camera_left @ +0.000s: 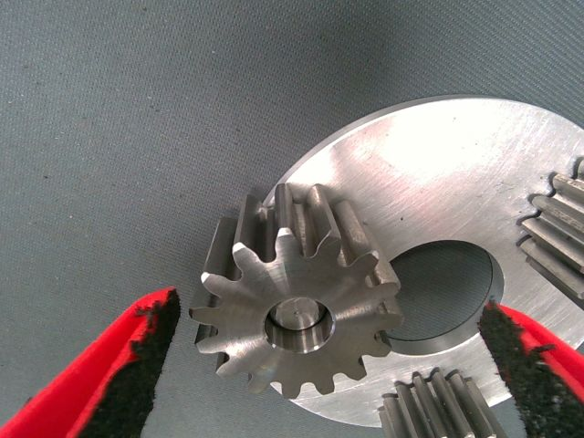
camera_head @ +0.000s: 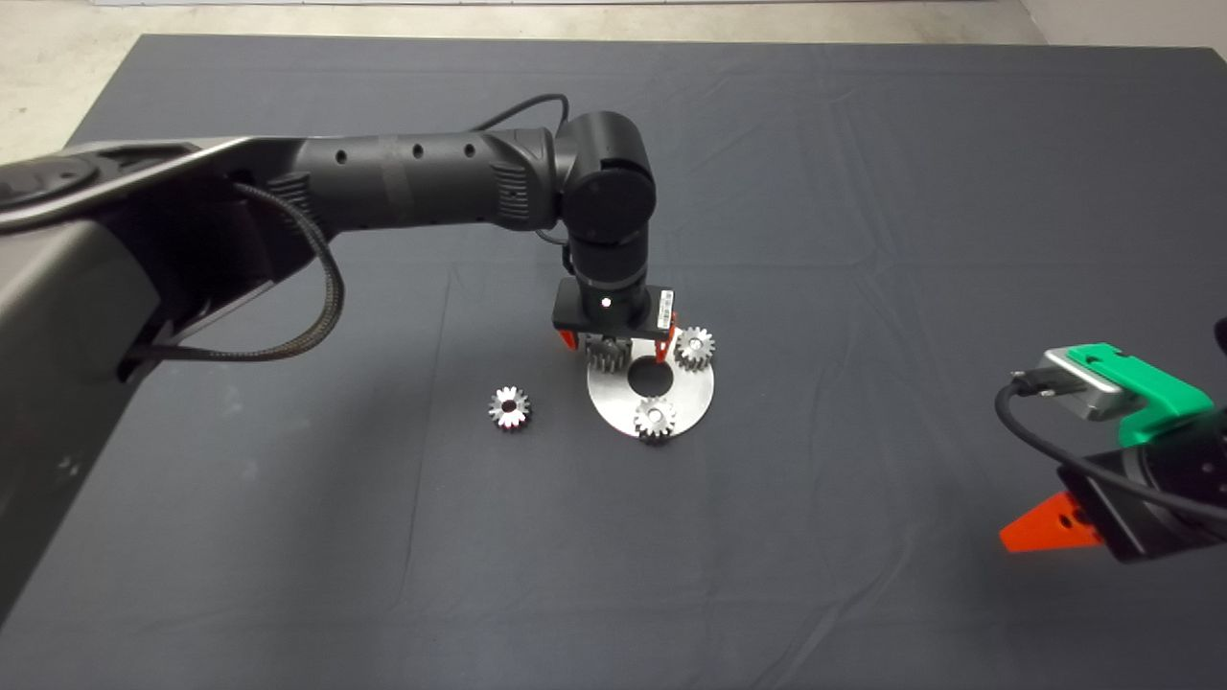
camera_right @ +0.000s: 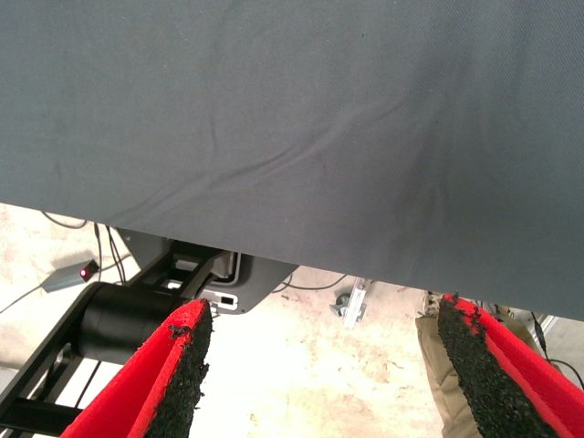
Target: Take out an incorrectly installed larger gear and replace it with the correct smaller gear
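Observation:
The larger gear (camera_head: 606, 356) (camera_left: 297, 315) stands on the left rim of a round silver plate (camera_head: 692, 391) (camera_left: 438, 173) with a centre hole. My left gripper (camera_head: 613, 350) (camera_left: 333, 374) hangs right over it, open. Its red fingers (camera_left: 137, 365) stand on either side of the gear, apart from its teeth. Two small gears (camera_head: 694, 347) (camera_head: 655, 418) sit on the same plate. The smaller gear (camera_head: 509, 407) lies loose on the mat left of the plate. My right gripper (camera_head: 1050, 529) (camera_right: 319, 374) waits open at the lower right edge.
The dark mat (camera_head: 863, 240) covers the table. The left arm (camera_head: 431, 182) reaches in from the left above the mat. Past the mat's edge, the right wrist view shows pale floor (camera_right: 301, 365), cables and a black stand (camera_right: 119, 319).

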Tool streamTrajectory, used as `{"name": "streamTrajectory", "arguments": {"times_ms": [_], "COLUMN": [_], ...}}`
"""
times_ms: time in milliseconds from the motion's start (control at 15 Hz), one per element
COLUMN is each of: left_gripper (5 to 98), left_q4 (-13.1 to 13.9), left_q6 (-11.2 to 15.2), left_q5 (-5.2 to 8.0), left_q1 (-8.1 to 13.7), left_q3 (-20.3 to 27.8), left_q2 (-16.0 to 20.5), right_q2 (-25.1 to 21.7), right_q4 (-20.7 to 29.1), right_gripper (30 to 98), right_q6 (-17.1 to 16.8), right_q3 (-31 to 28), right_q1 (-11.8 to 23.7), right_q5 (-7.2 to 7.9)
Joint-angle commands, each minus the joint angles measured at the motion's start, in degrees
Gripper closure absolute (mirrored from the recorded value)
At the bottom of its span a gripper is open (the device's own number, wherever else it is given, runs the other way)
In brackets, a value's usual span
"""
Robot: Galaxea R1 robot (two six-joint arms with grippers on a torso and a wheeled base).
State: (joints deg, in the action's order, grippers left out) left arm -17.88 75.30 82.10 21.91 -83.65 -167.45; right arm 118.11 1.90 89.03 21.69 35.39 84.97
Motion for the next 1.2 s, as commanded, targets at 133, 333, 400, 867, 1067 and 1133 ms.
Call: {"name": "streamTrajectory", "arguments": {"times_ms": [133, 333, 400, 867, 1067, 1133], "left_gripper": [24.1, 24.1, 24.1, 28.6, 32.8, 33.6], "left_q4": [-0.7, -0.7, -0.7, -1.0, -1.1, -1.1], "left_q6": [-0.4, -0.3, -0.3, -0.4, -0.4, -0.4], "left_q5": [0.49, 0.46, 0.51, 0.43, 0.51, 0.51], "left_q1": [0.9, 0.9, 0.9, 0.9, 0.9, 0.9], "left_q3": [0.6, 0.5, 0.6, 0.2, 0.4, 0.3], "left_q2": [0.0, 0.1, 0.1, 0.1, 0.1, 0.2], "right_q2": [0.1, 0.1, 0.1, 0.1, 0.1, 0.1], "right_q4": [-1.3, -1.3, -1.3, -1.3, -1.3, -1.3], "right_gripper": [62.5, 62.5, 62.5, 62.5, 62.5, 62.5], "right_q6": [-0.1, -0.1, -0.1, -0.1, -0.1, -0.1], "right_q3": [-0.3, -0.3, -0.3, -0.3, -0.3, -0.3], "right_q1": [1.2, 1.2, 1.2, 1.3, 1.2, 1.2], "right_q5": [-0.24, -0.24, -0.24, -0.24, -0.24, -0.24]}}
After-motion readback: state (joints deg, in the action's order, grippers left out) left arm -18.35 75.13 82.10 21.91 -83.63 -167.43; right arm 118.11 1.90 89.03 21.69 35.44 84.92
